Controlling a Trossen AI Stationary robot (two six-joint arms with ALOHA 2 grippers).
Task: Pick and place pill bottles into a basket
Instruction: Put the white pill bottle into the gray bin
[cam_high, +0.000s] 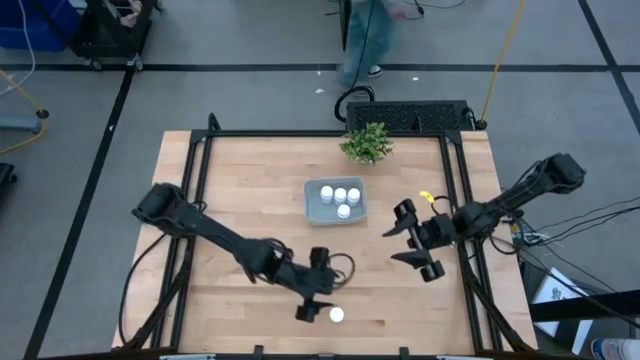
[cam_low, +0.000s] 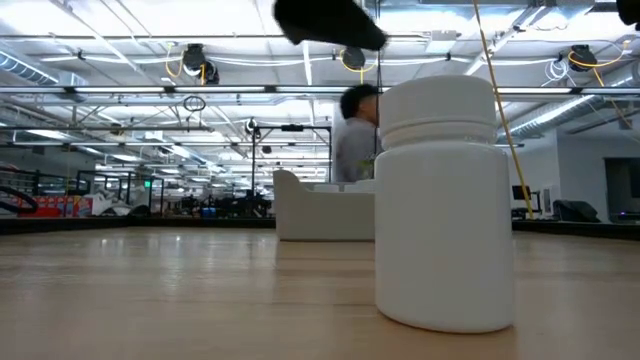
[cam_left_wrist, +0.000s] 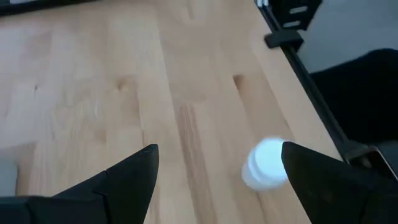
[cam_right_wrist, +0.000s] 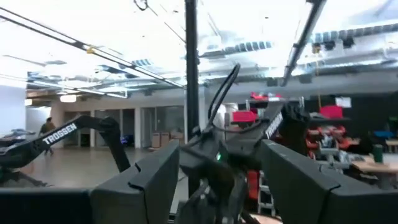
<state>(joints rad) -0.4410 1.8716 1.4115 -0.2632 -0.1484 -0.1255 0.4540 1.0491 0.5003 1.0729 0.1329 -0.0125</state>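
Seen from overhead, the left gripper (cam_high: 316, 298) hangs low over the near edge of the wooden table (cam_high: 240, 200), its fingers spread apart and empty, with one white pill bottle (cam_high: 337, 315) standing upright on the bare wood just beside its tip; the left wrist view shows the same bottle (cam_left_wrist: 266, 164) close to one dark finger (cam_left_wrist: 323, 180) and apart from the other, not yet between them. The basket (cam_high: 312, 205), a pale translucent bin, sits near the middle of the table toward the far side, and four more bottles lie inside it, three in a row (cam_high: 340, 194) and one (cam_high: 344, 211) just in front of them. A small green plant (cam_high: 367, 143) stands at the far edge, just beyond the basket. The right gripper (cam_high: 412, 243) hovers above the table's right half, well apart from the basket, fingers released and holding nothing; its wrist camera looks level across the room, with the left arm (cam_right_wrist: 74, 140) in the distance. From table height, the lone bottle (cam_low: 445, 205) fills the foreground, cap on, with the basket (cam_low: 315, 210) farther back and a dark part of an arm (cam_low: 328, 22) above. A person (cam_high: 368, 35) is on the floor beyond the far end of the table, also visible behind the bottle (cam_low: 352, 135) in the low view
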